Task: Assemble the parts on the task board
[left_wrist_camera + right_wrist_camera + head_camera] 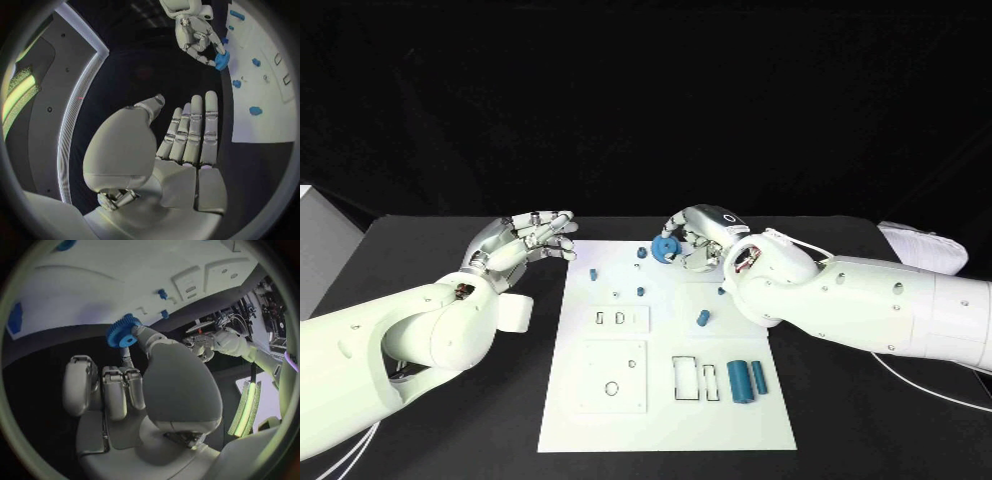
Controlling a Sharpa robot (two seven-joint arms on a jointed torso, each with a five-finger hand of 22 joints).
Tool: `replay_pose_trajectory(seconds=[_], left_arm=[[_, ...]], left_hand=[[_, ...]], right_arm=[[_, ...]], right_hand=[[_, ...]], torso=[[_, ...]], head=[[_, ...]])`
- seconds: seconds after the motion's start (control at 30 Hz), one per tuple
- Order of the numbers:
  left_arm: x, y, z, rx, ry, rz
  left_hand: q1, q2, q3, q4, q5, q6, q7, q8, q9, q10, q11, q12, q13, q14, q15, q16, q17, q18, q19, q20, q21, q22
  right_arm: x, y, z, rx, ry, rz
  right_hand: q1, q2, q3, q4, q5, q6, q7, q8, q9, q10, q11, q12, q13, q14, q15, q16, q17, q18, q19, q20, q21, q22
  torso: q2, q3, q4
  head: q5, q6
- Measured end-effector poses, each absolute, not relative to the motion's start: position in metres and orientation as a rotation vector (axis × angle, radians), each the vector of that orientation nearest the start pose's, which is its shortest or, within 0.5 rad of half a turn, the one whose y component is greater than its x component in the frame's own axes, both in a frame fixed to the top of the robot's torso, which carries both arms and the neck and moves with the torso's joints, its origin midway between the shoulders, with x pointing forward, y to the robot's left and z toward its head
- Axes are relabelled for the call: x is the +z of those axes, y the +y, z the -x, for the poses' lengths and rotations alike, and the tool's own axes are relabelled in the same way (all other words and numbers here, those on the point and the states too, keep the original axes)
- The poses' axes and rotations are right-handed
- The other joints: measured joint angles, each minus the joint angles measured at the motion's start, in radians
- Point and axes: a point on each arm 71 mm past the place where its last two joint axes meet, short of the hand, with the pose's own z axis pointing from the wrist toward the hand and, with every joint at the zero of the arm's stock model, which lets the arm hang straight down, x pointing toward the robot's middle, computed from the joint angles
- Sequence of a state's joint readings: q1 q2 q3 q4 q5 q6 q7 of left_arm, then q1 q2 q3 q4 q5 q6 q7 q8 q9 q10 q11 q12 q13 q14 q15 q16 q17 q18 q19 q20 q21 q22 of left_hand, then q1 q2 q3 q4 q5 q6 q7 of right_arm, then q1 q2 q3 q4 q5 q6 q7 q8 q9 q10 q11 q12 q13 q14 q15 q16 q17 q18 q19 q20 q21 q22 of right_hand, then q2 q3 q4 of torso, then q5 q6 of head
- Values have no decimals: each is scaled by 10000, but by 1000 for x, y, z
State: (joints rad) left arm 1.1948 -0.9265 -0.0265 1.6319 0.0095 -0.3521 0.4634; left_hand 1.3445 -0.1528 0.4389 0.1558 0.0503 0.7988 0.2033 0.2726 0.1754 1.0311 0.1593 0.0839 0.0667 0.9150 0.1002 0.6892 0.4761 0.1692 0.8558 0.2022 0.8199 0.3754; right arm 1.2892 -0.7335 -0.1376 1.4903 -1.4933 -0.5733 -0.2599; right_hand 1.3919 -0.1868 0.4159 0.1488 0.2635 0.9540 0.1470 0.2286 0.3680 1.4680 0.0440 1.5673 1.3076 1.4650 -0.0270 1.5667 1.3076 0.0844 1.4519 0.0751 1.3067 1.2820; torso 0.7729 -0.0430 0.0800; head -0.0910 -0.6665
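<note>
My right hand (701,238) pinches a blue gear (666,249) at its fingertips, above the far edge of the white task board (668,420). My left hand (519,240) hovers just beside the board, fingers extended, holding nothing.

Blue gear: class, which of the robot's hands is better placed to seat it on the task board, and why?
The right hand: it already pinches the blue gear over the task board's far edge. The left hand holds nothing, fingers apart, beside the board.
</note>
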Motion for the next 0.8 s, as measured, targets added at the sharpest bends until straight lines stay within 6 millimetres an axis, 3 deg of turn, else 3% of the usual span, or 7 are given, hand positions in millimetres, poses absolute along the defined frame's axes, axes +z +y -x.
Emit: replay_pose_trajectory(seconds=[0.33, 0.8], left_arm=[[-163, 220, -471, -15840, 13322, 10968], [-163, 218, -471, -15876, 13354, 10964]], left_hand=[[0, 0, 0, 0, 0, 0, 0, 0, 0, 0, 0, 0, 1, 0, 0, 0, 0, 0, 0, 0, 0, -2], [0, 0, 0, 0, 0, 0, 0, 0, 0, 0, 0, 0, 1, 0, 0, 0, -1, 0, 0, 0, 0, 9]], right_arm=[[-166, -128, -491, 6371, 14329, 1403], [-183, -113, -499, 6137, 14609, 1690]], right_hand=[[-93, -43, 30, -29, 0, 0, 0, 1, 0, 0, 1, 0, 4, 0, 0, 0, -1, 0, 0, 1, 0, -1], [-174, -95, 83, -27, -6, 0, 0, 3, 1, -1, 1, 0, 3, 0, 1, 0, -1, 0, 0, 2, -1, -3]], torso=[[5, -22, 26], [11, -28, 27]], head=[[-8, -27], [59, -48]])
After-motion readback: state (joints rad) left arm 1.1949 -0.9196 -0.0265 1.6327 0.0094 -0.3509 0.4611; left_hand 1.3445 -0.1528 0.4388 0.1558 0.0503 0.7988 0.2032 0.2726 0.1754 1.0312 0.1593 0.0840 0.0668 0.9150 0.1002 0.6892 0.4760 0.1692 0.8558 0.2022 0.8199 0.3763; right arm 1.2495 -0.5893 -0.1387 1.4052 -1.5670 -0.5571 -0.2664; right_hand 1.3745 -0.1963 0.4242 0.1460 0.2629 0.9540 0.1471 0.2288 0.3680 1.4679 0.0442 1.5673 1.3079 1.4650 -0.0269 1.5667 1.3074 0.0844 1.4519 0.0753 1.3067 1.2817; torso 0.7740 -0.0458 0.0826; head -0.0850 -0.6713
